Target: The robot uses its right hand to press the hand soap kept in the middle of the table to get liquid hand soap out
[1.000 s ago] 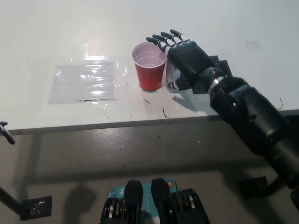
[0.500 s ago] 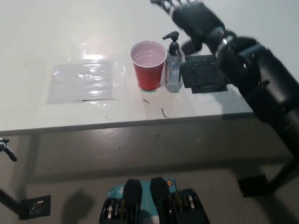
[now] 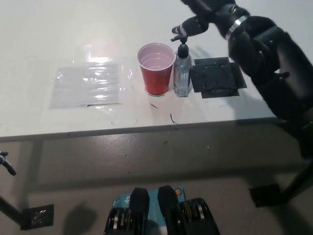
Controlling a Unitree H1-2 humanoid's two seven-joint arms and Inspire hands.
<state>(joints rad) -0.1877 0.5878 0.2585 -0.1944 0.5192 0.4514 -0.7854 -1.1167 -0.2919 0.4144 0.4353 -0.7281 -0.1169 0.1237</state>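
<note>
White table [image 3: 73, 44] fills the upper part of the head view, grey floor below it. Soap bottle [image 3: 182, 73] stands upright mid-table, its side touching or just beside a red cup [image 3: 156, 68] on its left. Black mat [image 3: 215, 78] lies just to its right. Clear plastic sheet [image 3: 88, 85] lies flat, well apart to the left.

Change: a second ago my right hand [image 3: 208, 17] lay low over the bottle, covering it, fingers spread toward the cup rim. Half a second ago it had lifted clear, up and back, and the whole bottle showed. Now it is still rising, above and behind the pump, most of it cut off by the top edge.

I read that as one press done and released, or a re-aim for another; I cannot tell which. No soap is visible at the nozzle or on the table, so I count the task as not shown done.

Fingers: only a thumb-like digit [image 3: 188, 28] shows, reaching down-left to just above the pump head [image 3: 179, 38], near it, contact unclear. The rest of the hand is out of frame, so I cannot tell its spread. It holds nothing that I can see.

Left hand: only a dark tip at the lower left edge; state not readable.

Next move, in my judgement: away from the pump, to the right, and mind the cup close by.
</note>
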